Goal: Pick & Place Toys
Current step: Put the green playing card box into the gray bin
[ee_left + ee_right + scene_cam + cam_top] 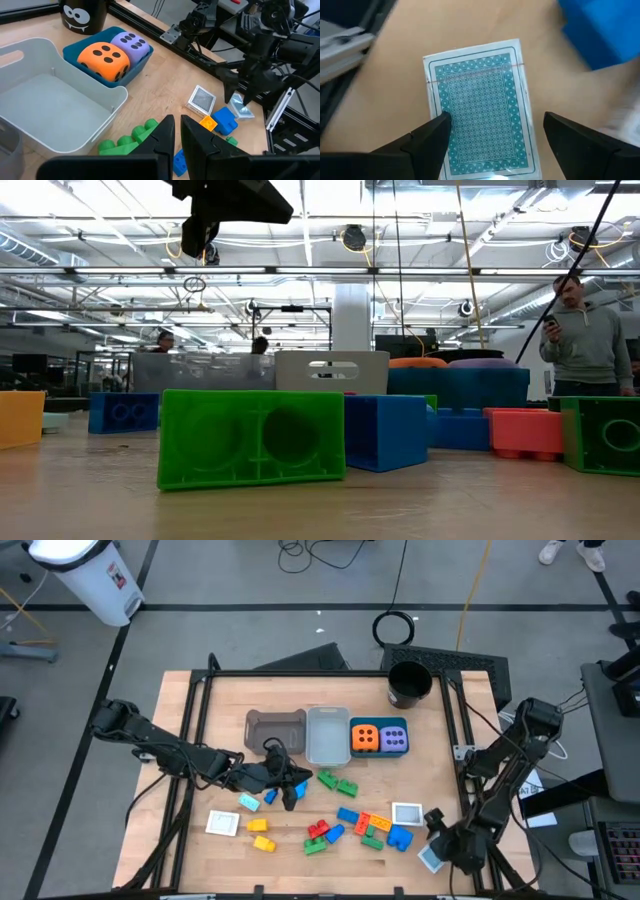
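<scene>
A card with a teal patterned back (pixel 480 107) lies flat near the table's near right corner (pixel 430 859). My right gripper (pixel 495 135) hangs just above it, open, one finger on either side of the card; I cannot tell whether they touch it. Coloured bricks, such as a green one (pixel 338 781) and a red one (pixel 318 830), and two white cards (pixel 222 823) (pixel 407 813) are scattered over the table's near half. My left gripper (pixel 290 788) hovers shut above the bricks at centre left, with nothing seen between its fingers (pixel 176 137).
At mid-table stand a grey bin (pixel 275 728), a clear bin (pixel 327 735) and a teal bin (pixel 380 721) holding an orange dotted cube (pixel 365 738) and a purple one (pixel 394 739). A black cup (pixel 408 683) stands at the far right. A person stands beyond the table (pixel 585 330).
</scene>
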`<action>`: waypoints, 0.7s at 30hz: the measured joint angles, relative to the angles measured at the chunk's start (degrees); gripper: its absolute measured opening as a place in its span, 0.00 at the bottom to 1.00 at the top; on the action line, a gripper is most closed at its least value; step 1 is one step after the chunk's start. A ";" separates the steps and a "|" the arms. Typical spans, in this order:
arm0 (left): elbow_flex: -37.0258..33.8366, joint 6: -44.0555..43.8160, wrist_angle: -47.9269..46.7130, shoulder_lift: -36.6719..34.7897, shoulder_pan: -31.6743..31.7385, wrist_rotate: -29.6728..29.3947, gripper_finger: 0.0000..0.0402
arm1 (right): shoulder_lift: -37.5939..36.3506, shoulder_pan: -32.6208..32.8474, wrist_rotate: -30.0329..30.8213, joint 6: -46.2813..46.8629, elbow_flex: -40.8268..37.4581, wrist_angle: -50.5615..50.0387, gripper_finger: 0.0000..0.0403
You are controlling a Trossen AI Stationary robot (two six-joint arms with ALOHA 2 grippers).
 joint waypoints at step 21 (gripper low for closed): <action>0.00 0.07 -0.24 0.00 0.15 -1.01 0.09 | -9.13 2.18 10.15 -2.30 2.14 2.30 0.77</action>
